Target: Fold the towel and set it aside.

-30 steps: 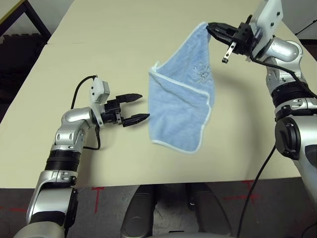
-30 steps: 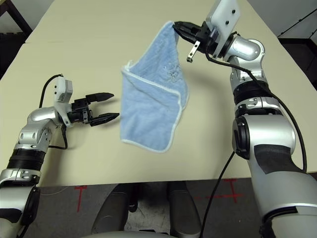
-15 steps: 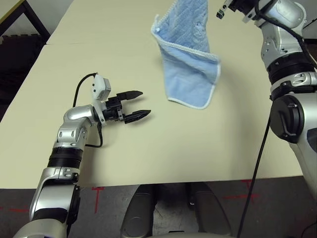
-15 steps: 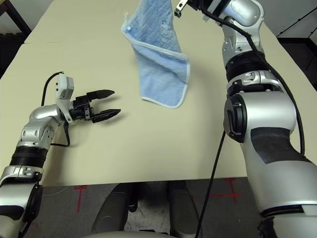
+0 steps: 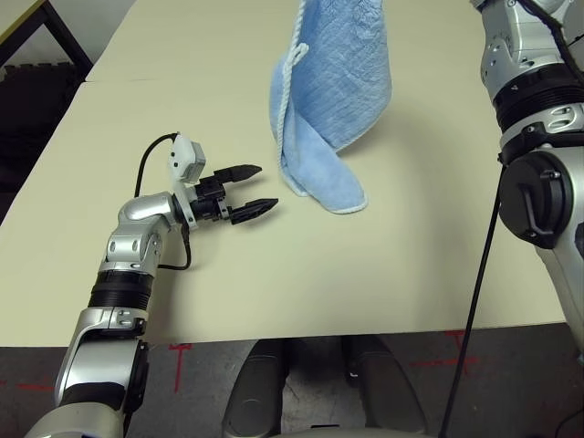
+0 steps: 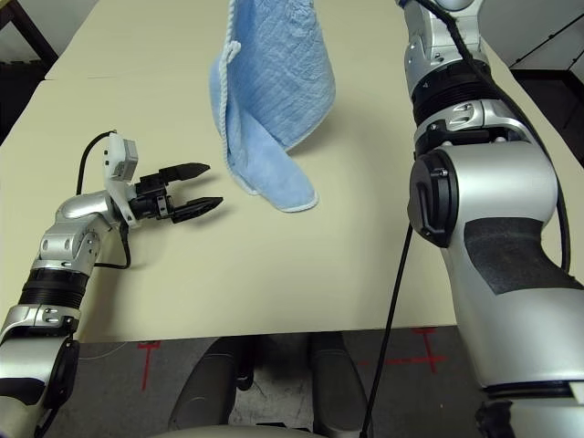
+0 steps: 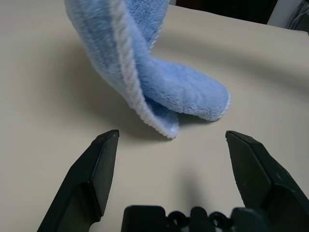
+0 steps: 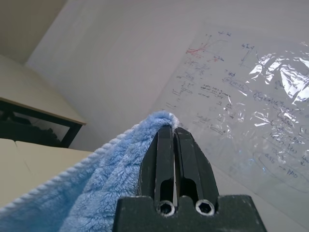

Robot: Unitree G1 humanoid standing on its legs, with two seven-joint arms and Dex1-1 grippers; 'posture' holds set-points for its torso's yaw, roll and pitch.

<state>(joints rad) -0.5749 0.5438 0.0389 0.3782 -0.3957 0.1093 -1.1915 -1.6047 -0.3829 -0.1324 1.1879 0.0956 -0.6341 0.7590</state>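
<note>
From the head views, the towel [image 5: 327, 100] is seen hanging down over the table [image 5: 182, 55]. It is held up high by one corner, and its bottom end is just touching the table top, where it is curled over a little. The left gripper [image 5: 256, 190] is held low over the table, just beside that bottom end, and its two black fingers are spread wide apart with nothing between them.

In the left wrist view, the towel's bottom end [image 7: 164, 96] is seen lying on the table just past the open fingers [image 7: 94, 174]. It is rolled into a soft, fat loop. A white rope-like edge runs down its side.

In the right wrist view, the right gripper [image 8: 173, 140] is seen squeezed shut on the towel's top corner [image 8: 145, 133]. The cloth is fluffy and loopy, like a bath towel. A white wall with a shiny plastic sheet [image 8: 251, 96] is seen behind.

The step in hand seems to be catching the low end. It would be done best if the left fingers were slid around the white edge near a bottom corner, not the thick middle. The top should be kept pinched tight so the towel is not dropped. The cloth is floppy, so slow moves would help.
</note>
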